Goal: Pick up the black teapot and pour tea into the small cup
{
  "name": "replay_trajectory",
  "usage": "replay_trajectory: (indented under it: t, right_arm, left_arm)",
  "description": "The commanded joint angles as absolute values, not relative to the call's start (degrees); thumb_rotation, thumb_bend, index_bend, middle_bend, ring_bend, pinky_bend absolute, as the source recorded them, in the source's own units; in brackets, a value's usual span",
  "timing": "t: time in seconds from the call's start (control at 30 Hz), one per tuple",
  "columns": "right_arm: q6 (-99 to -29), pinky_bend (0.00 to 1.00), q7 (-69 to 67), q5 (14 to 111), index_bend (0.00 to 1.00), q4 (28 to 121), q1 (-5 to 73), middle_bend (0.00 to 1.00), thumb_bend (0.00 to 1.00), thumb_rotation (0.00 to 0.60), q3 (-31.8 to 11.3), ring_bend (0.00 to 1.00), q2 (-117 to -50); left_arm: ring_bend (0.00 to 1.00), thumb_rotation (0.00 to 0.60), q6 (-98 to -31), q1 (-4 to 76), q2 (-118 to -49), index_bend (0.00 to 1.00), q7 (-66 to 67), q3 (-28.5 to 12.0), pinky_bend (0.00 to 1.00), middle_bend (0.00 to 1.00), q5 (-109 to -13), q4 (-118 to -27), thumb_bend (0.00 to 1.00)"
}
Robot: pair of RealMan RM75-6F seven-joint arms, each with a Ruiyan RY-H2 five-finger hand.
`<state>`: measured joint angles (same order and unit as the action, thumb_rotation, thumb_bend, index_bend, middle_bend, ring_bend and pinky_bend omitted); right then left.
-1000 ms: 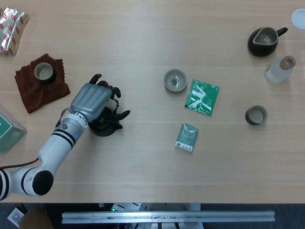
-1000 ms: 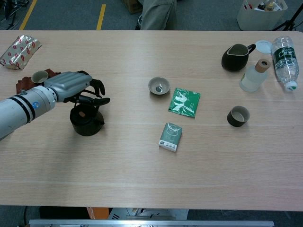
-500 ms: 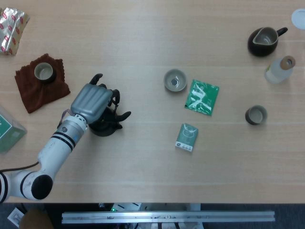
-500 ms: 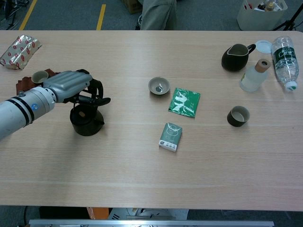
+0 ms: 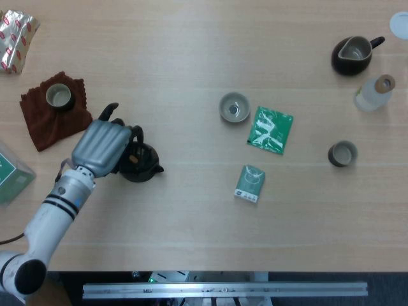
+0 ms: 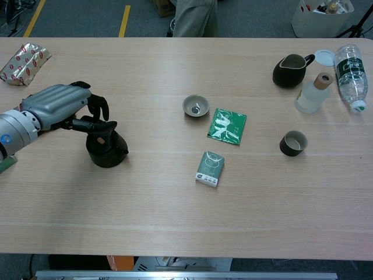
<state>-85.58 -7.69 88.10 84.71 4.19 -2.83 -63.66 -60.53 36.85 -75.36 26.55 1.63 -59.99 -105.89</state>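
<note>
The black teapot (image 5: 140,163) (image 6: 106,150) stands on the table left of centre, its spout pointing right. My left hand (image 5: 102,145) (image 6: 61,107) hovers at its left side, fingers closing on the teapot's side handle. A small cup (image 5: 58,95) sits on a brown cloth (image 5: 51,118) just behind the hand. A grey cup (image 5: 234,106) (image 6: 196,105) stands at the centre and a dark cup (image 5: 342,153) (image 6: 292,143) to the right. My right hand is not in either view.
A green packet (image 5: 270,129) and a small green box (image 5: 250,183) lie right of centre. A dark pitcher (image 5: 352,55), a corked bottle (image 5: 373,93) and a plastic bottle (image 6: 351,69) stand far right. A foil pack (image 5: 16,29) lies far left.
My left hand has drawn back to the left, from over the teapot to its left side. The teapot has stayed where it was.
</note>
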Motion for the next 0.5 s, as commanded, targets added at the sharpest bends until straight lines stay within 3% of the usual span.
replay_trajectory:
  t: [0.03,0.5]
  right_arm:
    - [-85.61,0.26,-7.66,88.21,0.34,84.82,4.23,0.30,0.14,0.600,-2.83,0.18,-63.57]
    - [-85.76,0.26,-7.79,88.28,0.34,85.12,4.06,0.30,0.14,0.600,-2.73,0.18,-63.38]
  left_arm:
    - [0.35,0.112,-62.33,34.95,-74.02,0.40,26.29,3.24,0.06,0.51,-61.65,-107.53,0.18]
    - [0.38,0.137,-68.15,29.78,-74.78,0.46,28.08,5.24,0.06,0.50,-67.71,-110.32,0.18]
